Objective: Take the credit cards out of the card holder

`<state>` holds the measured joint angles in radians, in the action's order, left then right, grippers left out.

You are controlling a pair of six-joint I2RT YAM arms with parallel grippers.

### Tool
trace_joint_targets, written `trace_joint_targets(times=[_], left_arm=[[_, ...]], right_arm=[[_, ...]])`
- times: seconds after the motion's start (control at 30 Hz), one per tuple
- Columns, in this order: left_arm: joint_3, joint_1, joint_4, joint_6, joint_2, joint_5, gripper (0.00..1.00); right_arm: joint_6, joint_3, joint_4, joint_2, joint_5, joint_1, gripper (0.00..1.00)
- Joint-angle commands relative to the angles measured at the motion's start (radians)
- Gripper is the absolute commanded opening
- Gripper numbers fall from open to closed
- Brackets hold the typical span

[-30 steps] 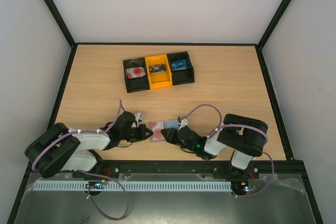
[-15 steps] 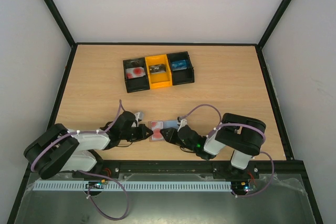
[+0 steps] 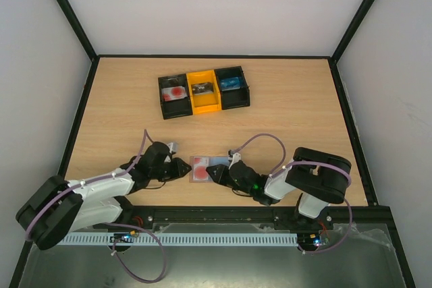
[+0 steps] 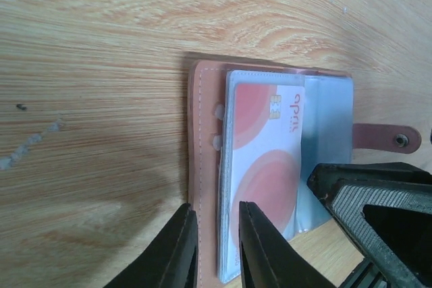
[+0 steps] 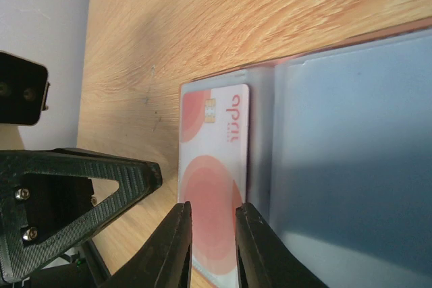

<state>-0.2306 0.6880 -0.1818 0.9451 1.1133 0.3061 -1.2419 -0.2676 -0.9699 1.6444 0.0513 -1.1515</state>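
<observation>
- Looking down, I see the card holder (image 3: 216, 161) lying open near the wooden table's (image 3: 290, 119) front edge, white walls (image 3: 216, 5) around.
- Left gripper (image 4: 216, 208), right gripper (image 5: 212, 207): jaws barely parted at its pale card (image 4: 260, 146); hold unclear to me.

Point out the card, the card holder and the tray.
card (image 4: 266, 190), left wrist view, its red round mark
card holder (image 4: 202, 139), left wrist view, its pinkish stitched edge
tray (image 3: 205, 108), top external view, yellow compartment's near wall
</observation>
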Motion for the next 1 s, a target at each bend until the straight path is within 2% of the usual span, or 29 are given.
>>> trace_joint_targets(times=[0.0, 0.13, 0.23, 0.4, 0.63, 0.97], left_arm=[[-0.024, -0.007, 0.013, -0.027, -0.009, 0.032, 0.18], [-0.030, -0.008, -0.038, -0.033, 0.033, 0.074, 0.07], [-0.040, -0.010, -0.067, -0.042, 0.075, 0.097, 0.03], [-0.042, -0.010, -0.088, -0.051, 0.123, 0.086, 0.03], [-0.024, -0.010, -0.033, -0.060, 0.181, 0.029, 0.03], [-0.002, -0.010, -0.050, -0.046, 0.175, 0.027, 0.03]], right_arm=[[0.018, -0.008, 0.049, -0.013, -0.057, -0.001, 0.19], [0.042, -0.036, 0.087, -0.016, -0.052, 0.004, 0.19], [0.049, -0.051, 0.104, -0.020, -0.054, 0.003, 0.19], [0.060, -0.057, 0.118, -0.016, -0.060, 0.007, 0.19], [0.043, -0.050, 0.129, 0.002, -0.079, 0.016, 0.20], [0.031, -0.049, 0.005, 0.077, 0.007, 0.016, 0.17]])
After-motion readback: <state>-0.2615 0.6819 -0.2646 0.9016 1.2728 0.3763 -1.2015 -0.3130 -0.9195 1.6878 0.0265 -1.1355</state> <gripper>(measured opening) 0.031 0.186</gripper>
